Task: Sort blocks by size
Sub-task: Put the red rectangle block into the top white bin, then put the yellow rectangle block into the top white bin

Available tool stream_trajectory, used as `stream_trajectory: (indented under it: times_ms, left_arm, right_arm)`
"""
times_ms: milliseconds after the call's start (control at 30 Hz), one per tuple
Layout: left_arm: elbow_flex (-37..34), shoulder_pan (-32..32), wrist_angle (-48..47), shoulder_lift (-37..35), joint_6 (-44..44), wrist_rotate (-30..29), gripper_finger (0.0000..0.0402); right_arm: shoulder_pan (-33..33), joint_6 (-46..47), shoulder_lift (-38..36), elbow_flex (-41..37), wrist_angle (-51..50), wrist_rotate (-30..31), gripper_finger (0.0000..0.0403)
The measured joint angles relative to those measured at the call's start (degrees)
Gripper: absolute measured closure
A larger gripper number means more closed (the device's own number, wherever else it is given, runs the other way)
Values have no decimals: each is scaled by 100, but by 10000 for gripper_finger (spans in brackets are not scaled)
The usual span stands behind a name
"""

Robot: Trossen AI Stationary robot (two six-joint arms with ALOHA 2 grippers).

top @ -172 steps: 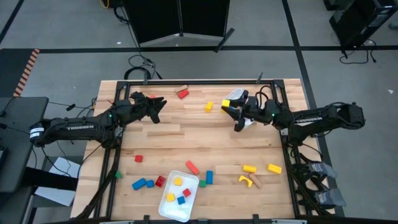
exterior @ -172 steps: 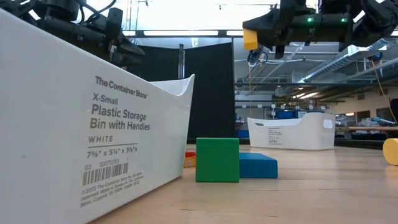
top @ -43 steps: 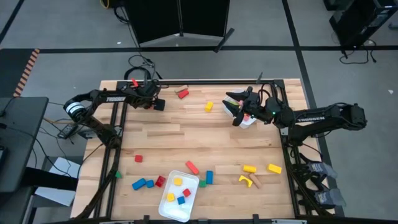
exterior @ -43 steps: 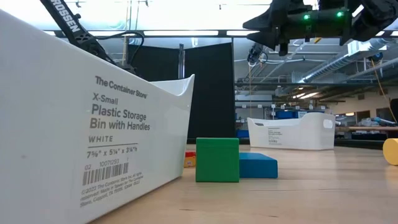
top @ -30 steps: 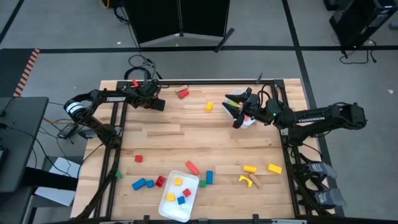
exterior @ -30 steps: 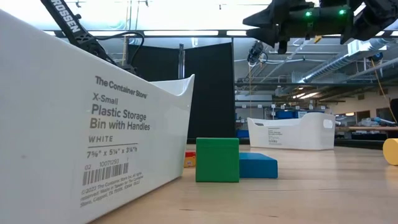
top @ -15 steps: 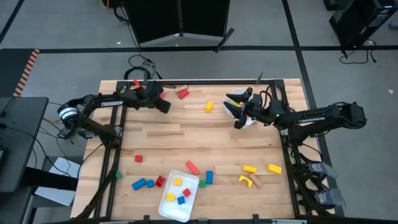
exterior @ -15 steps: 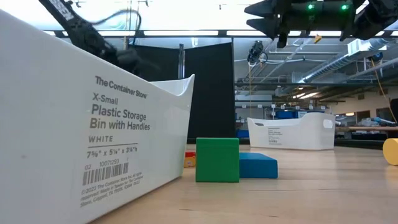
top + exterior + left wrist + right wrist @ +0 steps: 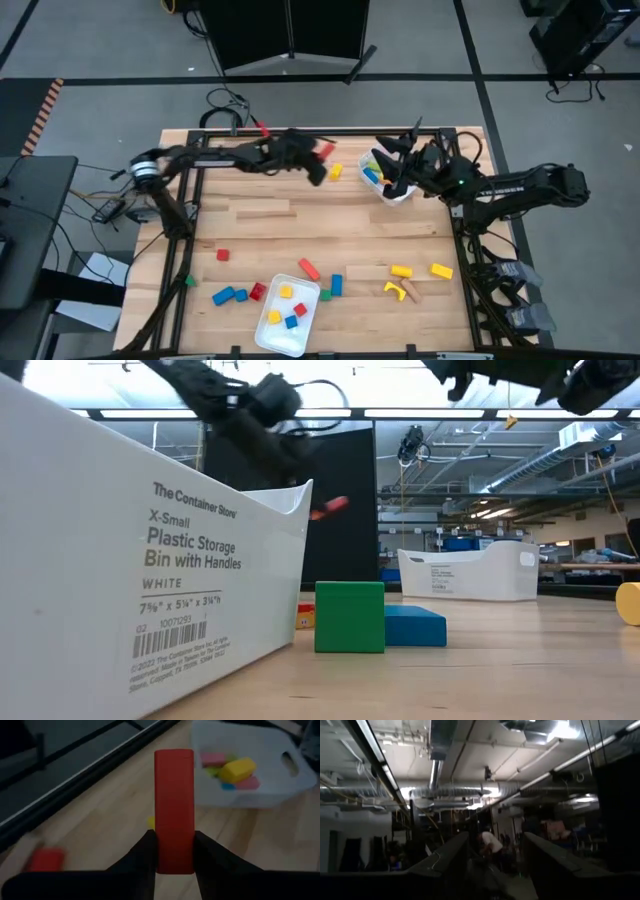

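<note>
Long red wooden bar (image 9: 174, 810) clamped between the two dark fingers (image 9: 145, 851) of the left gripper (image 9: 318, 160), held off the tabletop, just short of the far white plastic tray (image 9: 392, 190) on its left-arm side. Same bar visible in the low view (image 9: 328, 507), airborne beyond the near white plastic bin (image 9: 150, 560).

Judged step: carry to the far tray, already holding yellow, pink and blue pieces (image 9: 239, 770). Advisable: bring the bar fully over the tray's rim before letting go; lower close to the contents to avoid a bounce-out; tilt the bar flat so it clears the tray walls; mind the right arm beside the tray.

Right gripper (image 9: 400, 165) poised over the far tray, raised and tilted upward, wrist camera facing the ceiling; fingers (image 9: 440, 865) apart, nothing between them.

Hard to read: left arm motion-blurred in high and low views. Grip depth on the bar hidden behind the fingers. Small yellow block (image 9: 335, 171) near the far tray barely seen behind the bar in the wrist view.
</note>
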Motion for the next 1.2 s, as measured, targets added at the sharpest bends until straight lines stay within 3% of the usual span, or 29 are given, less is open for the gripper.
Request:
stream_trajectory:
  times_ms: [267,433,633,867,1100,1200]
  left_arm:
    - [2122,-205,-240,1838,190,638,301]
    - [3300,-317,-678,2674,396,653,301]
    - [4211,-346,-742,3362,440,696,301]
    - [4677,-352,-756,3808,555,632,297]
    - [4677,-356,-1071,3666,1206,1013,120]
    - [4674,-356,-1207,3488,1130,980,77]
  right_arm:
    - [321,-555,0,351,-30,-20,210]
    - [455,-717,0,356,-50,-17,217]
    - [498,-738,4,358,-80,-17,223]
    - [498,-780,4,358,-63,-35,230]
    - [500,-795,4,358,-71,-61,234]
    - [500,-858,4,361,-79,-84,234]
